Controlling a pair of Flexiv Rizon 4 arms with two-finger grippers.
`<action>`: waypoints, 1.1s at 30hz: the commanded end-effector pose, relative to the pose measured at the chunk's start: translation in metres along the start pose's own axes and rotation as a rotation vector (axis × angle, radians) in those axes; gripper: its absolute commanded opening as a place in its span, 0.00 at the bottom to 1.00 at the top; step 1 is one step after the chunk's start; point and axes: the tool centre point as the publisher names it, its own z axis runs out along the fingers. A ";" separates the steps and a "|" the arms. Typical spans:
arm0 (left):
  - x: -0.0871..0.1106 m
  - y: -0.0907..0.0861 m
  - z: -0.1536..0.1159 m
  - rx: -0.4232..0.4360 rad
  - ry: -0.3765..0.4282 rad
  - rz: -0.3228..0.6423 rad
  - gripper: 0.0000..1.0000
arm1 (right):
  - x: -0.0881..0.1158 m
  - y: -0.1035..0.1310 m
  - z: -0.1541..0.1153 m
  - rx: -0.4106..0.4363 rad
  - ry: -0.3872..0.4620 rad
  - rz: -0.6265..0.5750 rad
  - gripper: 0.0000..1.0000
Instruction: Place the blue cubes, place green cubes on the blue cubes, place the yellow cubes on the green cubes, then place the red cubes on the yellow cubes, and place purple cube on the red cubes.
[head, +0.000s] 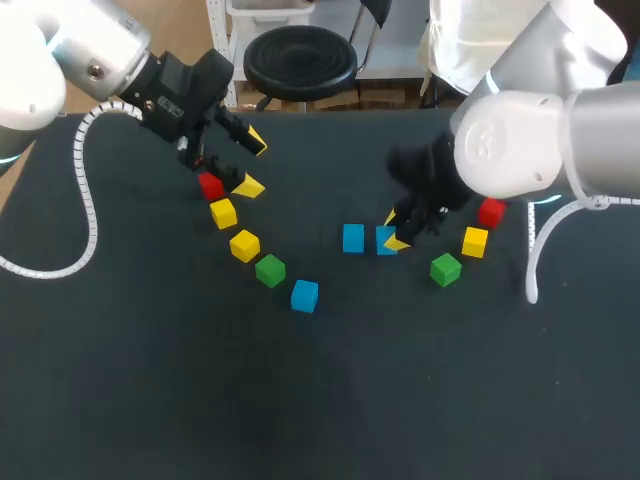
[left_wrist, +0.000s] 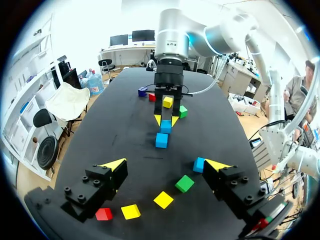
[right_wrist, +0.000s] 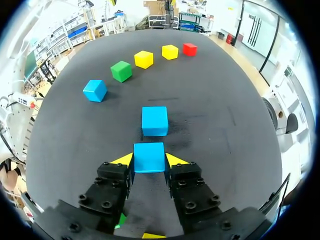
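Blue block-like cube (right_wrist: 149, 157) sits clamped in the right hand (right_wrist: 149, 161), low over the black counter (right_wrist: 225, 100) just beside a second blue cube (right_wrist: 154, 120) (left hand (left_wrist: 166, 165) gapes apart), so base-laying seems in hand; next, release it squarely alongside.

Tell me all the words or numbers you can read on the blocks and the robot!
None can be read.
The cubes, like the blue cube between the right jaws, have plain faces.
Tiny pale marks on the left arm's black wrist housing are too blurred to read.
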 end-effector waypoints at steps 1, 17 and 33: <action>0.000 0.000 0.000 0.000 0.001 0.001 1.00 | -0.001 0.000 0.004 0.007 -0.003 0.000 0.00; 0.000 0.000 0.000 0.000 0.001 0.001 1.00 | 0.002 -0.007 0.003 0.018 -0.011 -0.002 0.00; 0.000 0.000 0.000 0.000 0.001 0.001 1.00 | 0.002 -0.010 0.010 -0.002 -0.014 -0.011 0.00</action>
